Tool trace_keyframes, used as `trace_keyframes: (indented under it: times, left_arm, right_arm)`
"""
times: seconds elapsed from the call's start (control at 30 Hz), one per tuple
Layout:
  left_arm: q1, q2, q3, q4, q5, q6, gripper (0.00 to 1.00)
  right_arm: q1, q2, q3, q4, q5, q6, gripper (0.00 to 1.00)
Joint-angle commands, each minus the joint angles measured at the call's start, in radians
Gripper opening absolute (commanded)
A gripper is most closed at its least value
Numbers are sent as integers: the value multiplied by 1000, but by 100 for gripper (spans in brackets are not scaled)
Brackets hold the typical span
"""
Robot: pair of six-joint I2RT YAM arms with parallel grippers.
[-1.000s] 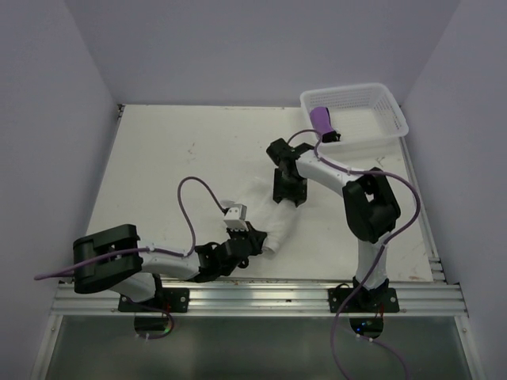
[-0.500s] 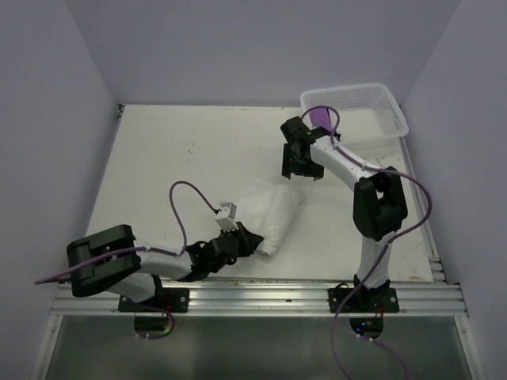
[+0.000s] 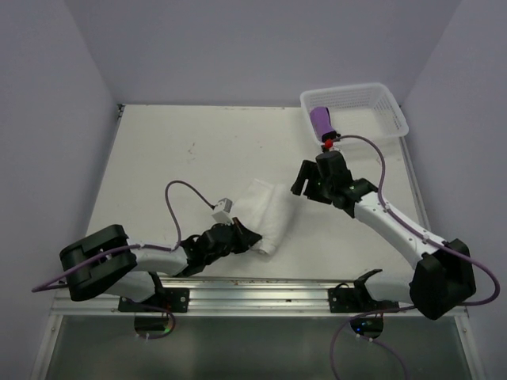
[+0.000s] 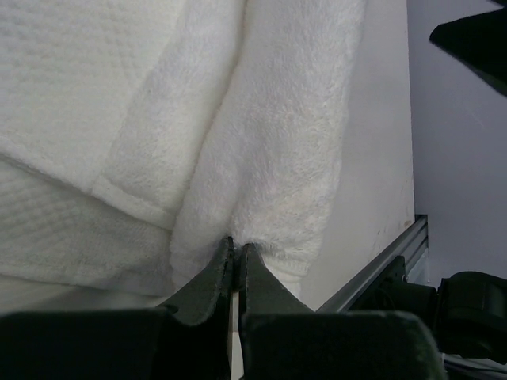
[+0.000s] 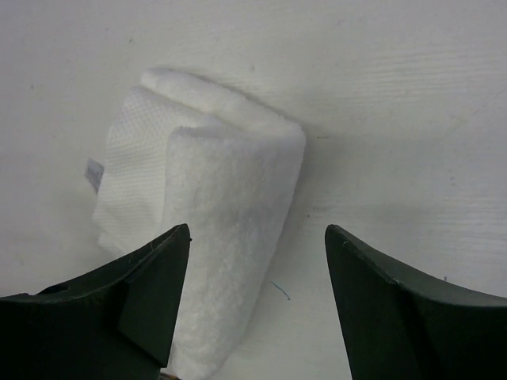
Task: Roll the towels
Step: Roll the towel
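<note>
While the left gripper holds low at the near end of the large white terry towel, its wrist view shows the jaws drawn almost together, nipping the hem of the cloth as far as I can tell. That bundle lies on the white tabletop between the two arms, and it looks about as wide as it did half a second ago, the long sides folded in on themselves into a thick, loose wad rather than a tight cylinder. Now over to the right, and here's the big change: the right gripper, which a second ago was down on the far end of the towel and then lifted away toward the back, has swung round with its elbow dropped low, and it sits just off the towel's far corner. Its jaws stand wide apart and hold nothing, with the far end of the fold lying between and below them in the wrist view. Further right, the small purple towel with dark edging lies as a neat roll in the white perforated plastic basket. So one towel looks finished, and this white one seems to need a fresh grip to go on rolling.
</note>
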Motion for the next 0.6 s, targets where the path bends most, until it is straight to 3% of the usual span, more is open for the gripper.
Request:
trace_keyframes:
  times: [0.0, 0.2, 0.33, 0.57]
  left_arm:
    - [21, -4, -30, -109, 55, -42, 0]
    - [54, -6, -70, -70, 108, -99, 0]
    - [67, -6, -83, -43, 120, -113, 0]
    - [71, -6, -75, -39, 145, -122, 0]
  right_arm:
    - [-2, -61, -160, 261, -167, 107, 72]
    - [1, -182, -385, 505, -300, 221, 78]
    - [53, -201, -549, 753, -333, 332, 85]
    - [154, -68, -560, 890, -311, 371, 92]
